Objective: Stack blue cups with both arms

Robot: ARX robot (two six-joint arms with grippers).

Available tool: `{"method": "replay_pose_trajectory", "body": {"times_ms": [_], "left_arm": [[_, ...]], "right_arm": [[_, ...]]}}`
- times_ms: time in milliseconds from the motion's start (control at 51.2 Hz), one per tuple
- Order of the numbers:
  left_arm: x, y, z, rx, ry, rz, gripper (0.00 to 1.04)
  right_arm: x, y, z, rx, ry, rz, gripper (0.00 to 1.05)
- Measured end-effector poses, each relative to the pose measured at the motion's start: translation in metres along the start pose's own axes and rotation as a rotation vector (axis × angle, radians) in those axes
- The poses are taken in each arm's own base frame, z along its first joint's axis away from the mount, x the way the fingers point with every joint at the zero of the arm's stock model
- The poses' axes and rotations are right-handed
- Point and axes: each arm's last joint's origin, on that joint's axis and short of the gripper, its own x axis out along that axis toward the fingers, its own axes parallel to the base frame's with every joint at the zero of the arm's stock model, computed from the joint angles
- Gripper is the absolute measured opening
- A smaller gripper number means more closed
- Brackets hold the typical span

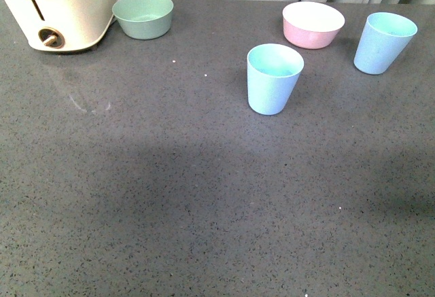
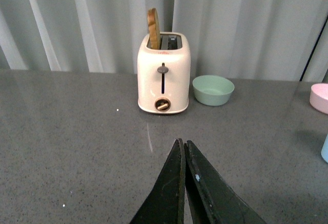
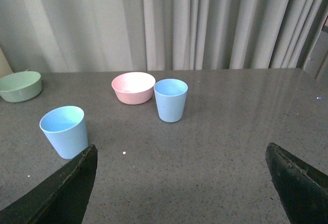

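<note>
Left gripper (image 2: 183, 147): jaws pressed together, empty. It hung over bare countertop (image 2: 77, 147), facing the toaster (image 2: 164, 75) and the sage-green bowl (image 2: 213, 89).

Right gripper (image 3: 180, 155): jaws spread wide, empty, with both cups framed ahead.

Nearer blue cup (image 1: 274, 83): upright, mouth up, mid-table, well apart from everything else.

Farther blue cup (image 1: 382, 44): upright, back right, near the pink bowl (image 1: 312, 26) but not touching it.

Status: neither cup was grasped and nothing was stacked. The step in hand was judged to be the approach.

Handling note: the left jaws would need to part before reaching the nearer cup. The right arm suited the farther cup. A level grip across the tapered wall below the rim would guard against slipping. The approach should clear the pink bowl. One cup should be held steady while the other is lowered straight into its mouth.
</note>
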Motion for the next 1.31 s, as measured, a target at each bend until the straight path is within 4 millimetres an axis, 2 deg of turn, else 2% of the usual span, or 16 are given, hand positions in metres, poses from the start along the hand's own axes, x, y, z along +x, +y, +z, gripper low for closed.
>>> {"method": "replay_pose_trajectory", "body": {"times_ms": [625,722,781,839,898,976,1054,1113,1152,1308], "left_arm": [[-0.001,0.0,0.0,0.0,-0.007,0.0,0.02],[-0.001,0.0,0.0,0.0,-0.007,0.0,0.15],[-0.001,0.0,0.0,0.0,-0.007,0.0,0.24],[-0.001,0.0,0.0,0.0,-0.007,0.0,0.38],[-0.001,0.0,0.0,0.0,-0.007,0.0,0.49],[-0.001,0.0,0.0,0.0,-0.007,0.0,0.66],[-0.001,0.0,0.0,0.0,-0.007,0.0,0.82],[-0.001,0.0,0.0,0.0,-0.007,0.0,0.94],[-0.001,0.0,0.0,0.001,-0.007,0.0,0.98],[-0.001,0.0,0.0,0.001,-0.007,0.0,0.96]], "right_arm": [[0.0,0.0,0.0,0.0,0.0,0.0,0.96],[0.0,0.0,-0.001,0.012,0.031,-0.009,0.96],[0.001,-0.001,-0.003,0.068,0.192,-0.076,0.96],[0.007,-0.005,-0.004,0.096,0.377,-0.117,0.96],[0.021,-0.013,0.003,0.112,0.411,-0.117,0.96],[0.048,-0.025,0.027,0.059,0.383,-0.087,0.96],[0.092,-0.034,0.047,-0.062,0.382,0.01,0.96],[0.122,-0.037,0.049,-0.143,0.439,0.086,0.96],[0.137,-0.038,0.046,-0.181,0.473,0.107,0.96],[0.211,-0.034,0.028,-0.282,0.631,0.257,0.96]]}}
